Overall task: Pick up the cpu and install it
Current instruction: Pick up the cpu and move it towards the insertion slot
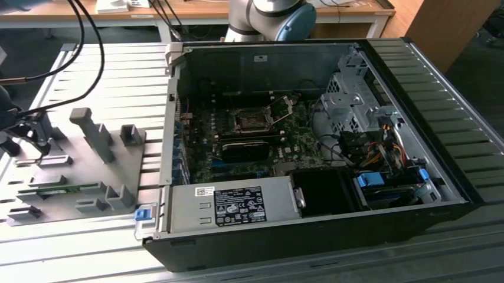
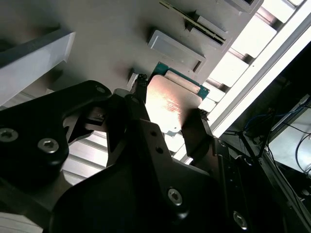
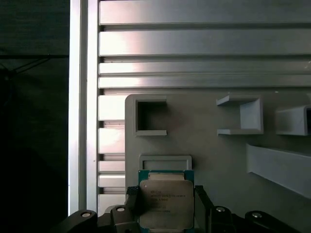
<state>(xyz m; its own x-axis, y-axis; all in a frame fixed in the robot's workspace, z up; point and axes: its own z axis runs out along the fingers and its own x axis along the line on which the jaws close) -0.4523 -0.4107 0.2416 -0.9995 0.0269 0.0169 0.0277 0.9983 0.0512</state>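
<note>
The cpu [image 3: 166, 206] is a small square chip with a silvery top and a green rim, seen in both wrist views. It sits at the edge of the grey holder plate [image 3: 214, 155], just by a shallow rectangular frame. My gripper [image 3: 166, 200] has one black finger [image 3: 132, 201] against each side of the chip, shut on it. In the second wrist view the cpu [image 2: 172, 107] shines between the same two fingers [image 2: 198, 127]. In the exterior view the gripper [image 1: 30, 144] hangs over the holder plate [image 1: 94, 171] at the exterior view's left. The motherboard's socket [image 1: 252, 121] lies in the open computer case.
The open black computer case [image 1: 315, 236] fills the middle and the exterior view's right, with a power supply [image 1: 232, 206], drive cage [image 1: 350, 97] and cable bundles [image 1: 378, 153] inside. Upright grey posts [image 1: 94, 132] stand on the holder plate. Everything rests on a ribbed aluminium table [image 1: 102, 71].
</note>
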